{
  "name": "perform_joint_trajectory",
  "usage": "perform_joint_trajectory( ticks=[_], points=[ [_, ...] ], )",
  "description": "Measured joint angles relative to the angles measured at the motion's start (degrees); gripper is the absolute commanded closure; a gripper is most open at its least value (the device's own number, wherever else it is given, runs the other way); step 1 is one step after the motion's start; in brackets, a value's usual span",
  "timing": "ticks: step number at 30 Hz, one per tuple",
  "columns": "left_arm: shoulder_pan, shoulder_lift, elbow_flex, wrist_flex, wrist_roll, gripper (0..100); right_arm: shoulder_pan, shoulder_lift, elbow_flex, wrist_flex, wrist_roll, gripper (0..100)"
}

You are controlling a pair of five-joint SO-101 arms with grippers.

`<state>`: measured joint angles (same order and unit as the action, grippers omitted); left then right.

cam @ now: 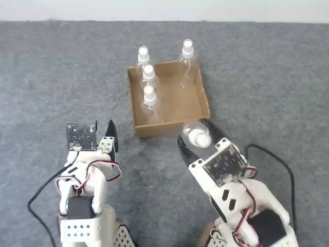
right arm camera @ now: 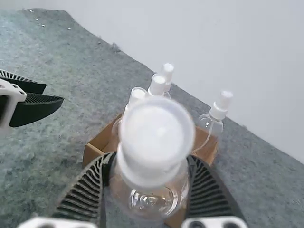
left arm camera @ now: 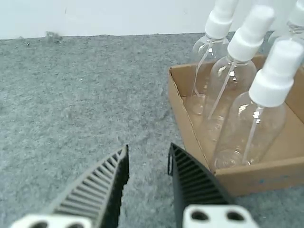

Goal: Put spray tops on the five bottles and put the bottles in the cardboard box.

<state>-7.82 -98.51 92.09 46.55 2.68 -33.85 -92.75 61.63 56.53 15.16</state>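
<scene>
The fifth clear plastic bottle with a white spray top is clamped between the two black ribbed fingers of the right gripper. It hangs at the near right corner of the shallow brown cardboard box, over the right end of the box's near wall. In the right wrist view the bottle points its white cap at the camera and its clear body toward the box, with one finger pressed to each side of it.

Four more clear bottles with white spray tops stand upright inside the box. Three form a row along its left side, the nearest, the middle one and the farthest, close beside one another. The fourth stands apart in the far right corner. Brown box floor shows between the row and that fourth bottle, just beyond the near wall from the held bottle.

The left gripper sits well to the left of the box, low over the grey carpet-like table cover. In the left wrist view its fingers are a little apart with nothing between them, and the box's left wall and the row of three bottles lie just beyond.

A black cable loops on the cover beside the right arm. A white wall rises behind the table.
</scene>
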Motion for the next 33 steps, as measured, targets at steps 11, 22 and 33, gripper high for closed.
perform_joint_trajectory(
  ticks=[11, 22, 33],
  points=[
    [0.0, 0.0, 0.0, 0.0, 0.0, 87, 2.1, 15.7, -11.1, -1.0, 0.1, 96.1],
    [-0.1, 0.0, 0.0, 0.0, 0.0, 87, 7.4, 32.8, -11.9, -13.6, 0.1, 96.1],
    [-2.2, 0.0, 0.0, 0.0, 0.0, 87, 7.6, 47.0, -11.8, -27.8, 0.1, 96.1]
  ],
)
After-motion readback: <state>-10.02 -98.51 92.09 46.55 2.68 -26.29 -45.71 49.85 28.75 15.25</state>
